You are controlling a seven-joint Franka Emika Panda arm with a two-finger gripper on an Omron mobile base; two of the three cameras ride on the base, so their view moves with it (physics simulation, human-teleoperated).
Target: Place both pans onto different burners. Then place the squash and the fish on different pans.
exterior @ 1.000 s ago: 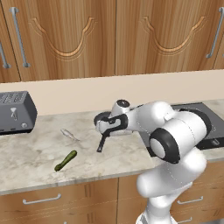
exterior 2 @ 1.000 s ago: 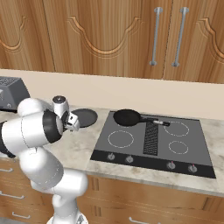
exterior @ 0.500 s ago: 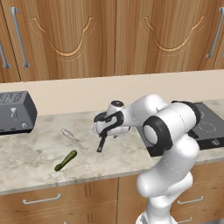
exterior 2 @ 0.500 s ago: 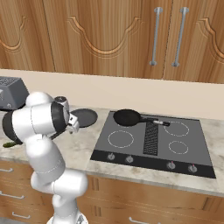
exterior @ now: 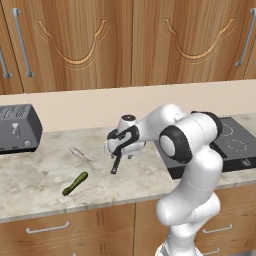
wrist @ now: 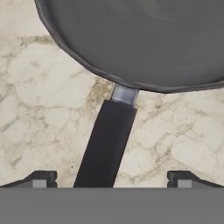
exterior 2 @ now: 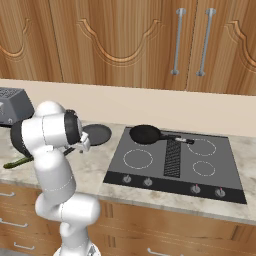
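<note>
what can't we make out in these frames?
- Pan on the counter: hand view cuts its far rim at the top edge; in the left base view the arm covers all but the handle.
- Squash: right base view, partly behind the arm.
- Fish: left base view, too small for detail.

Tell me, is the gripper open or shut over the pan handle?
Open. In the hand view the two fingers stand wide apart on either side of the pan handle, neither touching it.
</note>
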